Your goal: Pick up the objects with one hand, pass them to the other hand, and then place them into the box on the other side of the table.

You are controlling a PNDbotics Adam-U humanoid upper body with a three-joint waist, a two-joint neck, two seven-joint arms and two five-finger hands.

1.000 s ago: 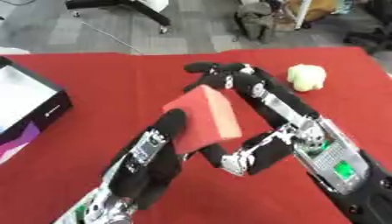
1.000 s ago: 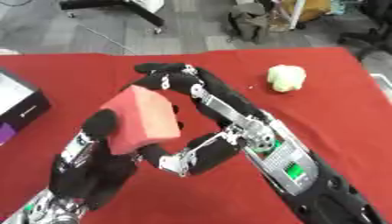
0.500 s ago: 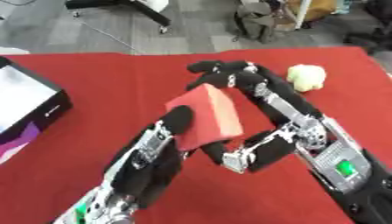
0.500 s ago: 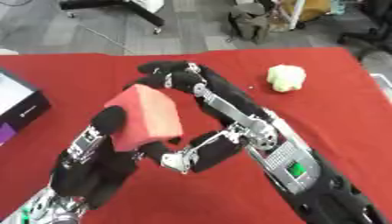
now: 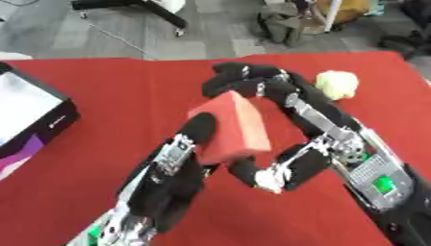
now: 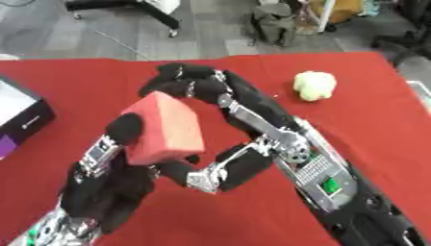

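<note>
Red tablecloth (image 5: 101, 77) fills the frame; the dark box (image 5: 33, 120) is cut off at the left edge. At centre, a red foam-like block (image 5: 232, 127), matte and square-edged, is held aloft with left hand (image 6: 126, 139) curled round it; judged light, slightly yielding, best gripped across flat faces. Right hand (image 6: 189, 84) is curled beside its upper edge, contact unclear; a pale green, lumpy object (image 6: 314, 85) lies upper right.

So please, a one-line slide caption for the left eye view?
Left hand holds a red block above the red table; right hand open just beyond it.
</note>
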